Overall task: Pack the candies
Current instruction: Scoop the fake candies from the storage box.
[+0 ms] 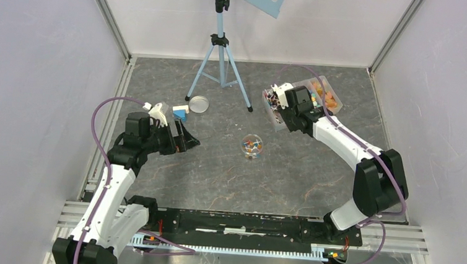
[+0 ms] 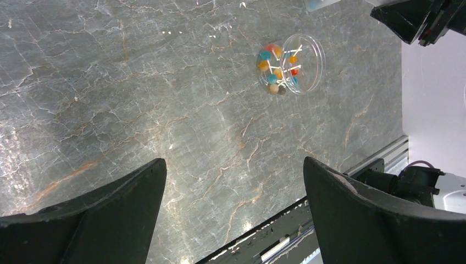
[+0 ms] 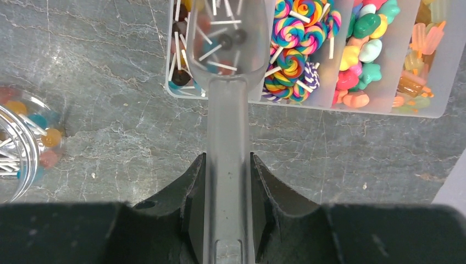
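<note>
The candies (image 3: 360, 52) lie sorted in a clear compartment tray (image 3: 384, 111) at the back right (image 1: 334, 99): small stick lollipops, swirl lollipops (image 3: 297, 33), pink and green sweets, orange ones. My right gripper (image 3: 228, 157) is shut on the handle of a clear plastic scoop (image 3: 228, 38). The scoop's bowl sits in the leftmost compartment among the stick lollipops. A clear round jar (image 1: 252, 146) holding several small lollipops stands mid-table and also shows in the left wrist view (image 2: 288, 69). My left gripper (image 2: 233, 162) is open and empty, hovering left of the jar (image 1: 187, 142).
The jar's round lid (image 1: 197, 104) and a blue-and-white block (image 1: 180, 111) lie at the back left, beside my left arm. A blue tripod (image 1: 220, 63) stands at the back centre. White walls enclose the table on three sides.
</note>
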Controlling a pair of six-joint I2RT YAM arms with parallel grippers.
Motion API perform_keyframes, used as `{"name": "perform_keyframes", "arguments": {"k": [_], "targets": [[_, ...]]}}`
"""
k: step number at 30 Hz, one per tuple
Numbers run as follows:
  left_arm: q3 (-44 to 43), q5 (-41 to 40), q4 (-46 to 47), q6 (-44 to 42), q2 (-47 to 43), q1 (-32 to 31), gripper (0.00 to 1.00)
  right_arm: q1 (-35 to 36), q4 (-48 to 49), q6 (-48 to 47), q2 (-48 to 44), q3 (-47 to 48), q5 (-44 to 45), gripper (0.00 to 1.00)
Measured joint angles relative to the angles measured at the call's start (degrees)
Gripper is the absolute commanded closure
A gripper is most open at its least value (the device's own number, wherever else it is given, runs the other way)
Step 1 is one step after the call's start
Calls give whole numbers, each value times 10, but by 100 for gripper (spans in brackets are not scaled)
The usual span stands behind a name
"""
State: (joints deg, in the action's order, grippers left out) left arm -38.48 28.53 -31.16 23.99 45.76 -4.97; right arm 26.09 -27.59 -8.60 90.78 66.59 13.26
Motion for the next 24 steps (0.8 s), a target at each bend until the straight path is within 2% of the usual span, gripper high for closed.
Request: {"name": "perform_keyframes", "arguments": {"k": [13,24], "targets": [[1,-1,0,0,1,0,0,-41,139,17,-54,-125,-68,100],[1,-2,0,0,4,0,0,-65,219,25,-70,-188,-112,100]]}}
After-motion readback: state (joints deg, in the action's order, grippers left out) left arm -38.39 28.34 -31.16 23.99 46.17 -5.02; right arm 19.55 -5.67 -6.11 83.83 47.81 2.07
